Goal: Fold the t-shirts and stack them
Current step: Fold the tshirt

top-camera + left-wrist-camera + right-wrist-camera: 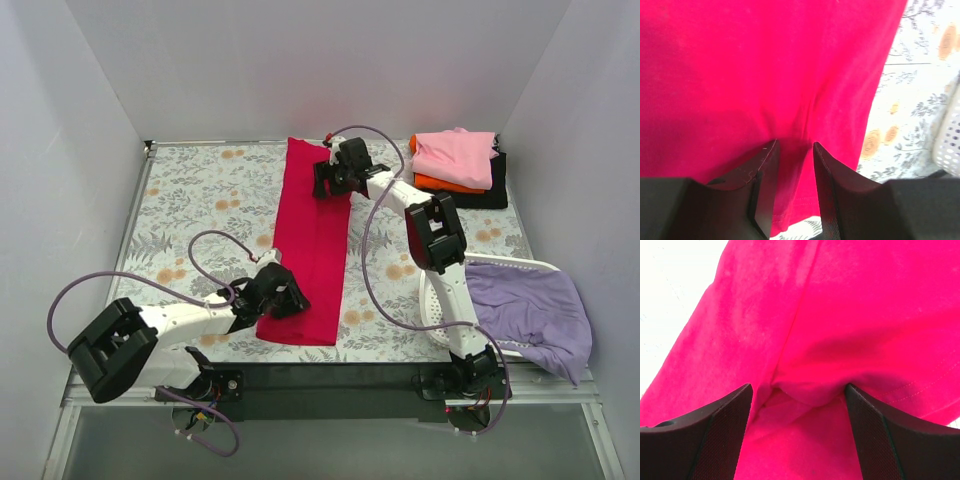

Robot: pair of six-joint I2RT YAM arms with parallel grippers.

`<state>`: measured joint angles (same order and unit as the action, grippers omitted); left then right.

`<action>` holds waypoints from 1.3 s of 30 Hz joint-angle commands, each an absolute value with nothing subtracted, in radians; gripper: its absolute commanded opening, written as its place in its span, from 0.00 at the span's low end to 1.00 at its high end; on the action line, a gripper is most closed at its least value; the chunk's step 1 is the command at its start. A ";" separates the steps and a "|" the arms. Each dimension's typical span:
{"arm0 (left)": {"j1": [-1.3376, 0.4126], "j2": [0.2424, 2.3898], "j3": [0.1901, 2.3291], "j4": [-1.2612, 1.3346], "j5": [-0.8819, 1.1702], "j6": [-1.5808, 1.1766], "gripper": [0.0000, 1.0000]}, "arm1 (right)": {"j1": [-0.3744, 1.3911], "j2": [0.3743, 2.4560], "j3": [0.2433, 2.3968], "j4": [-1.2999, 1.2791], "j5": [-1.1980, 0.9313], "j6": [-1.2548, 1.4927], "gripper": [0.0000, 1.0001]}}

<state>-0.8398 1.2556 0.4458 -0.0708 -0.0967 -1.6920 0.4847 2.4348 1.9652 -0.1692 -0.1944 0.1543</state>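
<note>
1. Cloth lies ready for folding: the crimson t-shirt is a long narrow strip, probably so its two ends can be brought together.
2. At the shirt's near hem the left gripper is parted over the cloth. At its far end the right gripper straddles a pucker, jaws wide and seemingly unclamped.
3. Right of that far end, the pink t-shirt tops a stack.

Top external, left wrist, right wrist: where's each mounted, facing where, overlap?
Top external: high behind the robot, looking down and forward over the table; left arm and right arm show, left hand and right hand at opposite ends of the red t-shirt.
Left wrist: on the left arm, looking past its fingers onto the shirt; basket at right.
Right wrist: on the right arm, looking past its fingers onto bunched red cloth.
Shared: all three see the red t-shirt.
</note>
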 commanded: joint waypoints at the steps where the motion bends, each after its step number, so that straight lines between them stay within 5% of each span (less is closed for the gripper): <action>1: -0.883 1.301 0.443 0.000 -0.061 -1.762 0.32 | 0.469 2.519 2.037 -0.261 -0.218 0.150 0.68; 10: -0.942 1.407 0.557 0.061 -0.107 -1.729 0.32 | 0.443 2.433 1.976 -0.227 -0.268 0.086 0.68; 22: -0.933 1.269 0.729 -0.046 -0.336 -1.465 0.36 | 0.468 1.728 1.245 0.043 -0.152 0.173 0.68; 31: -0.550 1.181 0.631 -0.041 -0.235 -1.322 0.37 | 0.673 1.419 0.914 0.006 -0.046 0.256 0.67; 39: -0.457 1.147 0.563 -0.037 -0.207 -1.313 0.37 | 0.912 1.348 0.750 -0.044 -0.035 0.374 0.64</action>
<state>-0.4629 1.1824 0.5671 -0.0372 -0.2283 -1.3411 0.8658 1.3834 0.7723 -0.0391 -0.0605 0.3111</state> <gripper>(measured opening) 0.371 0.645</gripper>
